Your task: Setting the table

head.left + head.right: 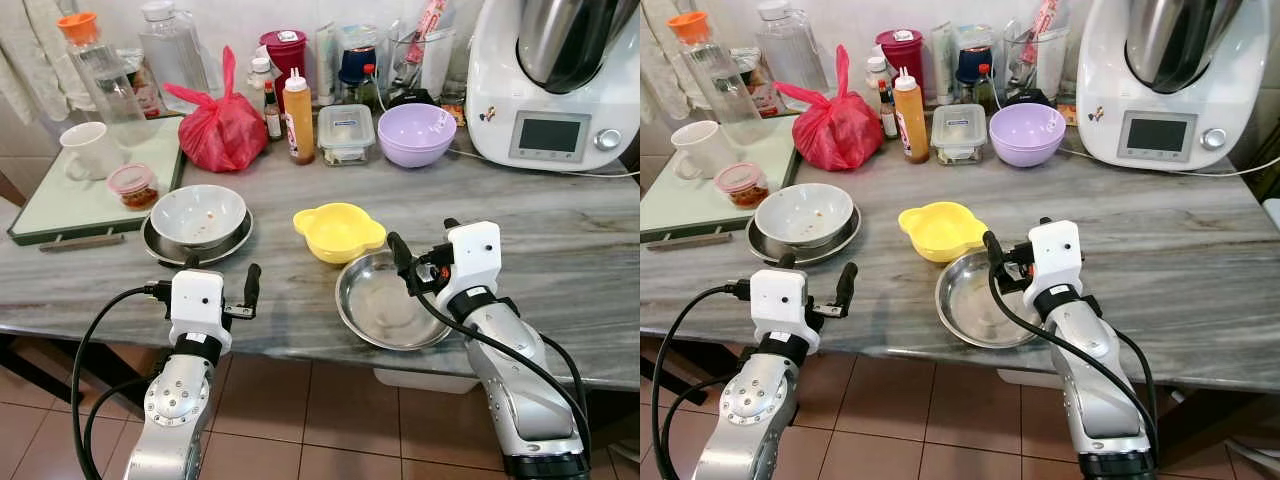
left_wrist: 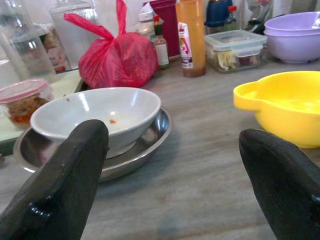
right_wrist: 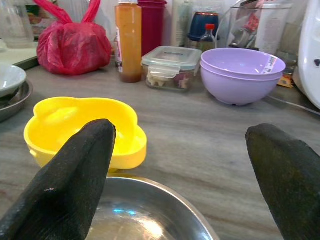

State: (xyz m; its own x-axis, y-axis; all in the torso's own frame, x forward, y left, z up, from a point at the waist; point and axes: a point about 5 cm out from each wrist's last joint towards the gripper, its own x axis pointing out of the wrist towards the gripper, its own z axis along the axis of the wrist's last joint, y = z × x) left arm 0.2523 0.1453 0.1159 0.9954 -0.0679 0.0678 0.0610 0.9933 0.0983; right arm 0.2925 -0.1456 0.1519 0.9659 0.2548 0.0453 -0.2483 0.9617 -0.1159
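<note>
grey marble-patterned surface (image 1: 560, 240): carries all items listed; tiled floor below its near edge.

white kitchen machine (image 1: 550, 85): back right corner, steel jug on top, small screen and knob on its front.

green tray (image 1: 60, 205): back left, holding a white mug (image 1: 88, 150), a small pink-lidded tub (image 1: 133, 185) and a clear bottle with an orange cap (image 1: 95, 70).

red plastic bag (image 1: 222, 130): knotted, standing just beside the tray's right edge.

steel dish (image 1: 385, 300): empty, at the near edge of the surface, touching or just short of the yellow bowl behind it.

lilac bowl (image 1: 416, 133): at the back, left of the kitchen machine.

white bowl (image 1: 198, 215): a few red crumbs inside, sitting in a shallow steel plate (image 1: 160, 245), left of centre.

yellow bowl (image 1: 338, 232): lobed rim, empty, centre of the surface.

clear lidded food box (image 1: 346, 133): between the lilac bowl and an orange sauce bottle (image 1: 298, 115).

right pincer (image 1: 422, 250): fingers spread wide apart, holding nothing, poised over the right rim of the steel dish.

left pincer (image 1: 222, 280): fingers spread wide, holding nothing, at the near edge of the surface just in front of the white bowl and its plate.
</note>
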